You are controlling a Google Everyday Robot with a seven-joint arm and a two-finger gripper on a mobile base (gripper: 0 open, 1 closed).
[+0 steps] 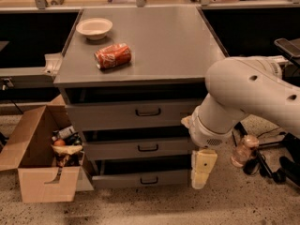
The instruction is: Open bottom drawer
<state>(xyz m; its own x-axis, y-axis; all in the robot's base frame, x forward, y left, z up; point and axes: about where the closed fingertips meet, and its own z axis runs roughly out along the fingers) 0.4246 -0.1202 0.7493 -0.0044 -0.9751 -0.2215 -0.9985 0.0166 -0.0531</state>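
Note:
The grey metal cabinet (140, 46) has three drawers stacked at its front. The bottom drawer (117, 179) has the lowest, narrowest front panel, with a small dark loop handle (149, 180) at its middle. A dark gap shows above its front. My white arm (253, 97) reaches in from the right and bends down. The cream gripper (202, 172) hangs at the right end of the bottom drawer front, level with it and to the right of the handle. It holds nothing that I can see.
A white bowl (94, 28) and a red can (113, 56) lying on its side sit on the cabinet top. An open cardboard box (40, 172) with clutter stands on the floor at the left. A clear bottle (243, 149) and black cables lie at the right.

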